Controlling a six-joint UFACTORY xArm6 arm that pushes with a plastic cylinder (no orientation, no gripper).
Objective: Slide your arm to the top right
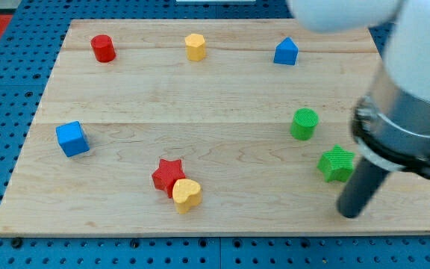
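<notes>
My tip (347, 214) rests on the counter (222, 112) at lower right; I carry no pincer, only this rod. Just above it sits the green star (337, 163), then the green cylinder (304, 123). Heading for the frame's top right, a careless sweep could knock both, even the farther blue block (286, 52)

Arm (413, 82) enters from 2 o'clock, blurred. Rod (364, 187) slants toward 7 o'clock. My tip (347, 213) low at 4 o'clock.
</notes>
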